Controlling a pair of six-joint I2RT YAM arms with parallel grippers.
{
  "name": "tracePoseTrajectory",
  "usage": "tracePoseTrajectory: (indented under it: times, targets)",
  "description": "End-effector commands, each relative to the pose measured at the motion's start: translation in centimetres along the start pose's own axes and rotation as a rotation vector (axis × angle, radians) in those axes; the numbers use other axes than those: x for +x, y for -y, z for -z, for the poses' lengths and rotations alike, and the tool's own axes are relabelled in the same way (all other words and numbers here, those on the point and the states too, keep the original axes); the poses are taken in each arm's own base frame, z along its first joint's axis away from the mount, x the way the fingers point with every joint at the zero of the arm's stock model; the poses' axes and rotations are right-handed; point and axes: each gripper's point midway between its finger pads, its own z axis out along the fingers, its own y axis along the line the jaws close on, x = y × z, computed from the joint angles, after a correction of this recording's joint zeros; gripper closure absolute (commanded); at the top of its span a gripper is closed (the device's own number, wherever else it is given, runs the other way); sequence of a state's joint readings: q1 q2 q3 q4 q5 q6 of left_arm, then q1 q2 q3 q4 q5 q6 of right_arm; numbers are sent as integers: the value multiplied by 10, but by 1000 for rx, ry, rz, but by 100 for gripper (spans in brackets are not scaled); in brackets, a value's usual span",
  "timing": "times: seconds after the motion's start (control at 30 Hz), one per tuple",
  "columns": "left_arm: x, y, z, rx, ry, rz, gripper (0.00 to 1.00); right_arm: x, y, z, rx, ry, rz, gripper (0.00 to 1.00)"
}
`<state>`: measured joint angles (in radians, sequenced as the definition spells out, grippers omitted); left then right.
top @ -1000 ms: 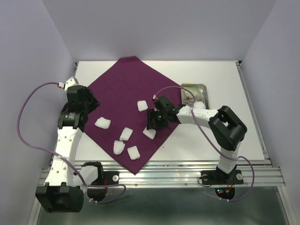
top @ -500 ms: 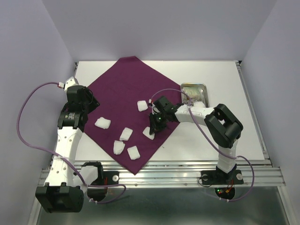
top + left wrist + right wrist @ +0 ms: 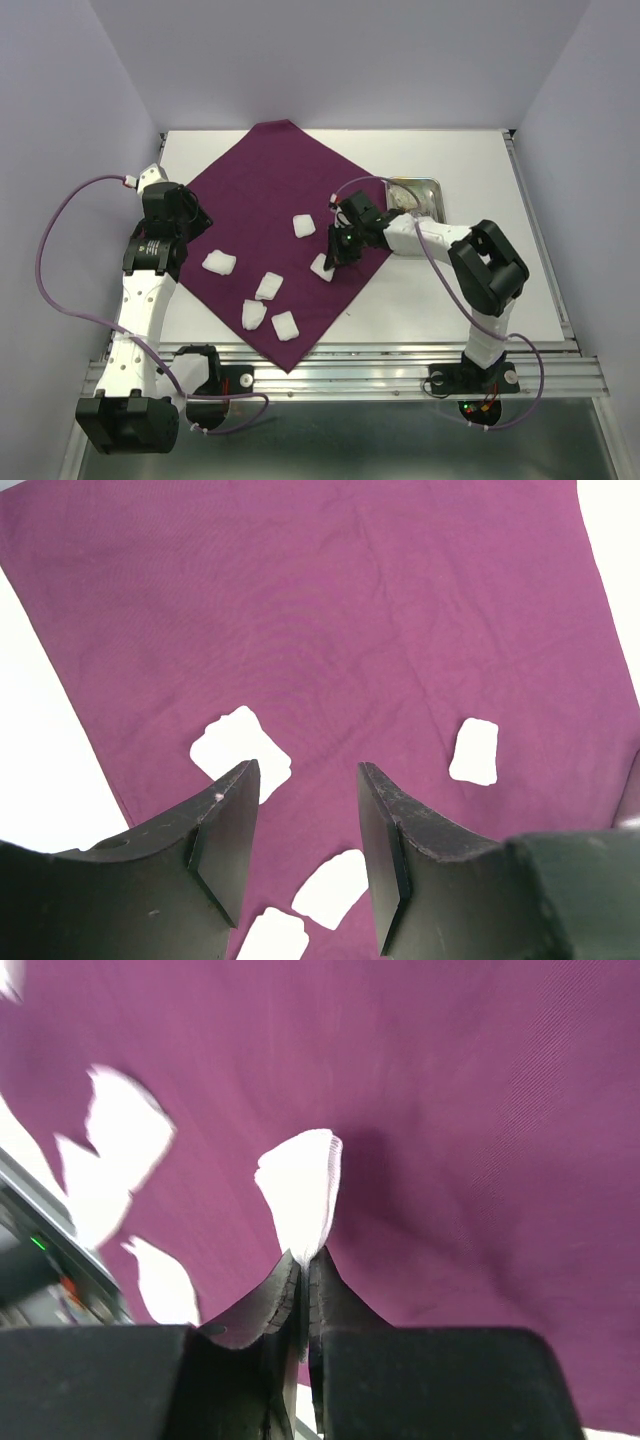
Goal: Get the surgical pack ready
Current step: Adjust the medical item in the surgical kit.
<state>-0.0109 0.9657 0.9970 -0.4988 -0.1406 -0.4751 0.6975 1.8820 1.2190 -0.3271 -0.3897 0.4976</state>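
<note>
Pinch grab: right claw closed on a small white gauze pad over the large deep-purple matte fabric cloth; left claw part open, holding nothing.
Cloth lies flat and turned diamond-wise on the white surface, with its far corner at the back edge and its near corner reaching the front rail. The right claw's fingers press together on one edge of the pad near the cloth's right edge. The pad's free end sticks out and casts a shadow on the fabric. Five loose white gauze pads lie on the cloth, one near the centre and four in the near-left part. Left claw hangs over the cloth's left corner, jaws apart. Small shiny rectangular steel tray sits on the surface just right of the cloth, contents unclear.
</note>
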Motion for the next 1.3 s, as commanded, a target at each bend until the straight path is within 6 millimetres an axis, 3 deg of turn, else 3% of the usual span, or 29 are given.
tracePoseTrajectory:
  times: [0.0,0.13,0.4,0.53,0.9,1.27]
  targets:
    - [-9,0,6,5,42,-2,46,-84,-32,41,-70,280,-48,99]
    - [-11,1,7,6,48,-4,46,-119,-35,39,-92,373,-126,99]
    - [-19,2,8,1,51,-17,46,-175,-47,15,-162,487,-241,99]
    - [-19,3,8,0,50,-19,46,-182,-47,-1,-202,490,-289,99]
    - [-16,0,9,-7,47,-16,46,-176,-19,-40,-174,485,-418,99]
    - [-14,-3,9,-16,46,-15,46,-164,-3,-54,-140,465,-484,99]
